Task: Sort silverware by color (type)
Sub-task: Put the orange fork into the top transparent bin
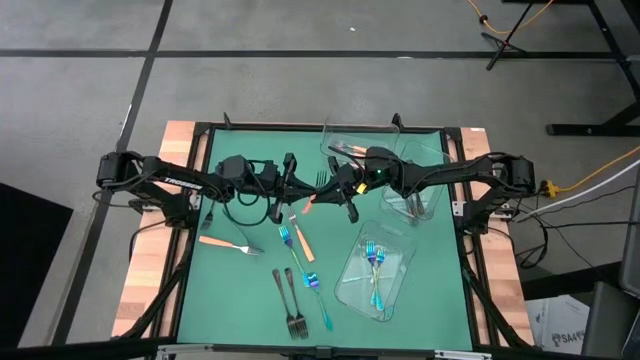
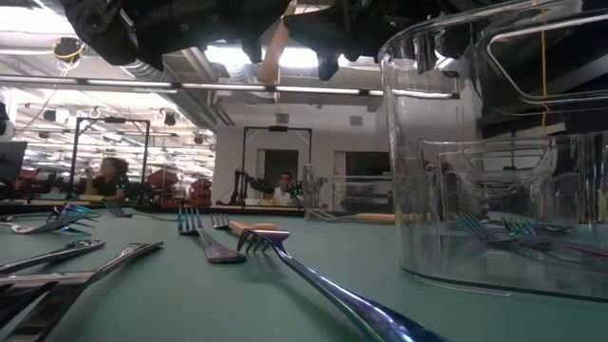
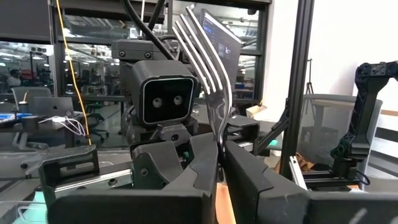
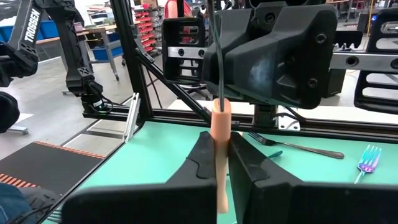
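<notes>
Both grippers meet above the middle of the table, each shut on one orange-handled fork [image 1: 312, 197]. My left gripper [image 1: 305, 186] [image 3: 221, 152] comes from the left and my right gripper [image 1: 345, 190] [image 4: 221, 155] from the right. The fork's silver head [image 3: 205, 56] rises past the left fingers. Other forks lie flat on the green mat: an orange one [image 1: 228, 244], another orange one [image 1: 301, 242], a blue one [image 1: 287, 237], two dark ones [image 1: 291, 300] and a blue-teal one [image 1: 318, 295]. My left gripper pinches the fork's silver neck [image 3: 219, 134] just below the head between its two fingers, which lie across the fork. The head stands free beyond them. My right gripper pinches the orange handle [image 4: 221, 134] between its two fingers, also across it. The handle's free end [image 4: 222, 202] sticks out past them. The fork is lifted clear of the table [image 2: 274, 52].
Three clear plastic trays stand on the right half: a near one [image 1: 352, 283] holding blue-teal forks, one at the right [image 1: 436, 205] with dark forks, and a far one [image 1: 330, 135] with an orange fork. People sit in the room beyond the table. Black frame rails border the mat.
</notes>
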Available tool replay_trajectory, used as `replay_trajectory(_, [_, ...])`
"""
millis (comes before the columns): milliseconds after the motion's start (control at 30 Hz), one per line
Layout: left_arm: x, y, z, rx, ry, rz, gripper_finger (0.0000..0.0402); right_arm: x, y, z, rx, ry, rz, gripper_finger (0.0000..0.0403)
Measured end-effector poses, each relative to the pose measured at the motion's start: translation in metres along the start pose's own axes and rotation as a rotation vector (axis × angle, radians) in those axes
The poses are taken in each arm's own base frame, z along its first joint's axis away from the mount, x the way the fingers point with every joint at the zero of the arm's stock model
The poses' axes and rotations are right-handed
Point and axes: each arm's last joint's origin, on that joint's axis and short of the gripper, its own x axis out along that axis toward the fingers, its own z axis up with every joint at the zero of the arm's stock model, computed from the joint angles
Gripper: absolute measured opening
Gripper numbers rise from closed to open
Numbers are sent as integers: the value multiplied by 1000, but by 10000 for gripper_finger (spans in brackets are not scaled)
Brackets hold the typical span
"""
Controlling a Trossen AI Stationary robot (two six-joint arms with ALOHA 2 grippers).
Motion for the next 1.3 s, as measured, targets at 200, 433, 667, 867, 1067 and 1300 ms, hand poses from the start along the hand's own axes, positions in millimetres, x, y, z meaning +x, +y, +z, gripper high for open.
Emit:
replay_trajectory(200, [0,0,0,0,1,1,23,0,0,0,0,0,0,2])
replay_trajectory(433, [0,0,0,0,0,11,23,0,0,0,-1,-2,-10,1])
replay_trajectory(667, [0,1,0,-2,-1,21,48,0,0,0,-1,-3,-10,1])
replay_trajectory(867, [0,1,0,-2,1,26,103,0,0,1,-3,-6,-9,1])
replay_trajectory(1067, [0,1,0,-2,1,30,131,0,0,1,-4,-7,-9,1])
replay_trajectory(1300, [0,1,0,-1,-1,29,137,-2,1,4,-6,-10,-9,1])
